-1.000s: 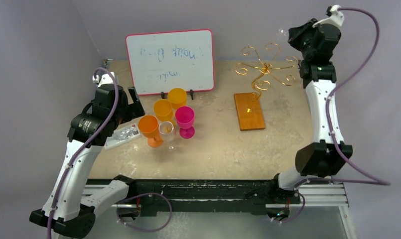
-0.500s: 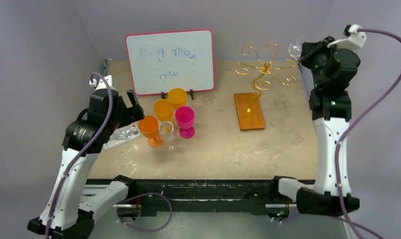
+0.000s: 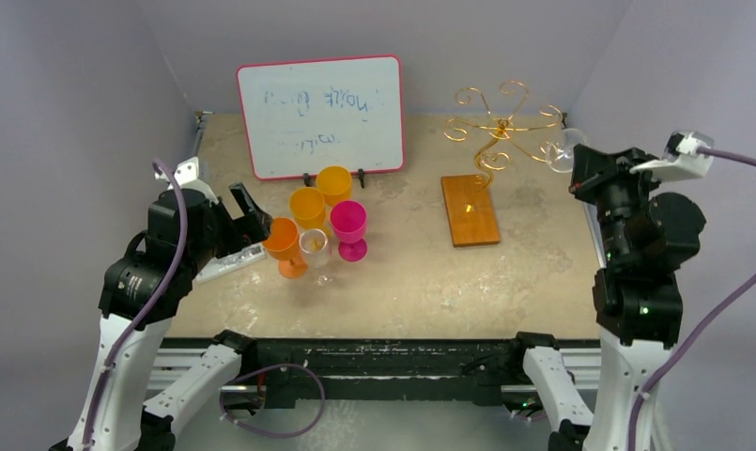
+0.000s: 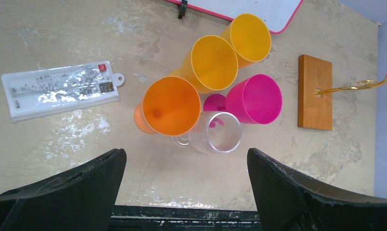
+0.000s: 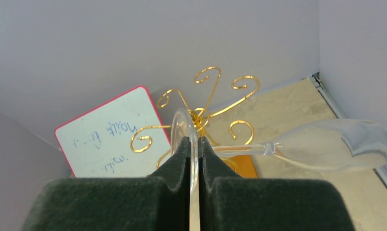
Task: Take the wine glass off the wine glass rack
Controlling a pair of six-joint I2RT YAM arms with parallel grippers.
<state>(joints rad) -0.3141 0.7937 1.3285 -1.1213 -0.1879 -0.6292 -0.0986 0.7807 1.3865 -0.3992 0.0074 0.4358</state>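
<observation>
My right gripper (image 5: 193, 142) is shut on the flat foot of a clear wine glass (image 5: 335, 144). The glass lies sideways in the air, its stem and bowl pointing right in the right wrist view. From above, the wine glass (image 3: 563, 150) hangs just right of the wine glass rack (image 3: 501, 127), apart from its gold scroll arms, with the right gripper (image 3: 580, 164) to the right of it. The rack's wooden base (image 3: 470, 209) rests on the table. My left gripper (image 4: 186, 192) is open and empty, hovering over the table just left of a cluster of cups.
Orange (image 3: 282, 242), two yellow (image 3: 308, 205), pink (image 3: 348, 224) and clear (image 3: 315, 246) cups stand at centre left. A white packet (image 3: 231, 258) lies left of them. A red-framed whiteboard (image 3: 320, 113) stands at the back. Walls close in behind and on both sides.
The right arm has swung from above the rack's back right to the right and nearer, carrying the glass alongside the right scroll arms. The left arm has drawn back a little.
</observation>
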